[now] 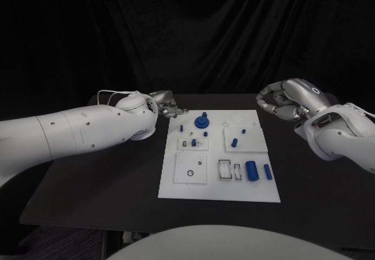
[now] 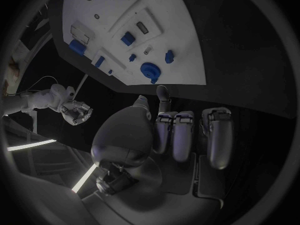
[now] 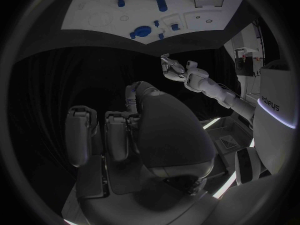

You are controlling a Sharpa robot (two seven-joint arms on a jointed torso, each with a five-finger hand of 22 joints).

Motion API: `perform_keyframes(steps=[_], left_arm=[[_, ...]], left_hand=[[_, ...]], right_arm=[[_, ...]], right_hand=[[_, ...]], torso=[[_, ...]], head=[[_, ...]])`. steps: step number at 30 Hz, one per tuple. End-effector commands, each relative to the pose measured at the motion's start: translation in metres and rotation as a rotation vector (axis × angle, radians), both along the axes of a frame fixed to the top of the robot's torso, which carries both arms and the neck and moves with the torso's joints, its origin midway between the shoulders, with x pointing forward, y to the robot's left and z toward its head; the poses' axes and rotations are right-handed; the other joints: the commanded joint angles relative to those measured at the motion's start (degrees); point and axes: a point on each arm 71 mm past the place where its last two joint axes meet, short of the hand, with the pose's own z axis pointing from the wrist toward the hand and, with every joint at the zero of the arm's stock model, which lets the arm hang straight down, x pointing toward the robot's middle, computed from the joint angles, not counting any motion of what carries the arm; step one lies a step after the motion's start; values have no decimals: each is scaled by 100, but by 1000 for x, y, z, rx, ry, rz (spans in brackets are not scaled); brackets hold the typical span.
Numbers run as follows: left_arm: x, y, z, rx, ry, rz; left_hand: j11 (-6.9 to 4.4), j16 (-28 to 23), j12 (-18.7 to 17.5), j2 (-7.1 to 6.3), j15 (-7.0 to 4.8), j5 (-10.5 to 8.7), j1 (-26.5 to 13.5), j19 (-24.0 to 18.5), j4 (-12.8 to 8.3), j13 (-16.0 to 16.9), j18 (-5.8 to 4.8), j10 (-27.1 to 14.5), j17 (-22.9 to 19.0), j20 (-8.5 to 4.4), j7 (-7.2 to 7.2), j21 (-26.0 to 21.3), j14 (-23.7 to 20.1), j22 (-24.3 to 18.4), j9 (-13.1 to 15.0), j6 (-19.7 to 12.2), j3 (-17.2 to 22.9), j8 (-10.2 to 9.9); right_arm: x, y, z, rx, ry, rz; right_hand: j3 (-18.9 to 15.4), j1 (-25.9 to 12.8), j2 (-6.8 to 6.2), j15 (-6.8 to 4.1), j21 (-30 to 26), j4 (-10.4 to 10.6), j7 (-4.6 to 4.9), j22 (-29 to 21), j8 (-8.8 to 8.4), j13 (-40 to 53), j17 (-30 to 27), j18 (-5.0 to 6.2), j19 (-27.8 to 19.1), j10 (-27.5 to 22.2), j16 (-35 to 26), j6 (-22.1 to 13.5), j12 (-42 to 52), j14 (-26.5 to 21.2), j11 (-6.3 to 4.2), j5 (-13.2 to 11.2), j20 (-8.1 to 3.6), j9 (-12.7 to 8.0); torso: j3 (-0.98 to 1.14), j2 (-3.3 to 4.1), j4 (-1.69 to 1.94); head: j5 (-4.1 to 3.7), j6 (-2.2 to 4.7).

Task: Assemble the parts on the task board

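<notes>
**Hands off the board, nothing held**

Both hands are empty. Your left hand (image 1: 166,104) sits just off the task board's (image 1: 176,187) far left corner, fingers closed together, gripping nothing; the left wrist view shows its fingers (image 2: 181,135) extended over bare black table (image 1: 94,184). Your right hand (image 1: 279,100) hangs off the far right corner, fingers curled in toward the palm, nothing in them. Looks like a ready pose, one hand either side so each can reach its half.

Parts all lie on the board, between the two hands. Blue gear (image 1: 201,122) near the far edge is closest to your left hand, near but not touching. Large blue cylinder (image 1: 251,170) and slimmer blue pin (image 1: 268,172) lie flat at the near right, well apart from both hands. Small blue peg (image 1: 233,143) stands mid-board on the right-hand side. Assembly appears barely begun; most parts look loose.
</notes>
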Motion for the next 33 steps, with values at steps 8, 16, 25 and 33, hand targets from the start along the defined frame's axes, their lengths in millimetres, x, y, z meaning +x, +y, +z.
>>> perform_keyframes(steps=[8,16,25,33], left_arm=[[8,-6,-11,122,116,-9],[12,-6,-14,143,132,1],[16,-8,-18,157,146,3],[18,-9,-23,156,148,5]], left_hand=[[11,15,20,-56,-6,-134,14,221,22,1509,-84,606,1508,-7,38,-6,616,1004,94,-172,-76,-13],[42,15,20,-52,21,-112,3,212,7,1509,-80,606,1508,17,76,-20,616,998,-22,-250,-110,-172],[67,15,20,-35,45,-58,68,192,-10,1509,-72,606,1508,41,105,-47,616,980,-180,-246,-104,-329],[92,15,20,-16,68,39,182,188,-31,1509,-71,606,1508,64,133,-56,616,982,-354,-228,-69,-499]], right_arm=[[-1,1,0,19,-5,9],[-1,1,0,21,-3,7],[-1,1,0,22,-4,7],[-2,0,0,23,-2,6]], right_hand=[[17,0,24,46,-27,-8,2,1279,29,1388,1357,36,256,505,-8,56,-16,557,31,39,38,4],[20,2,23,46,-23,-11,2,1280,30,1384,1357,35,259,501,-8,57,-20,557,31,45,37,3],[24,4,22,45,-29,-14,3,1278,30,1372,1350,37,256,491,-16,54,-30,555,32,54,37,2],[24,4,22,45,-29,-14,3,1278,30,1372,1350,37,256,491,-16,54,-30,555,32,54,37,2]], torso=[[-5,79,-36],[-24,87,-50],[-14,88,-50],[-14,89,-50]], head=[[39,-1],[67,-1],[47,-1],[11,-1]])
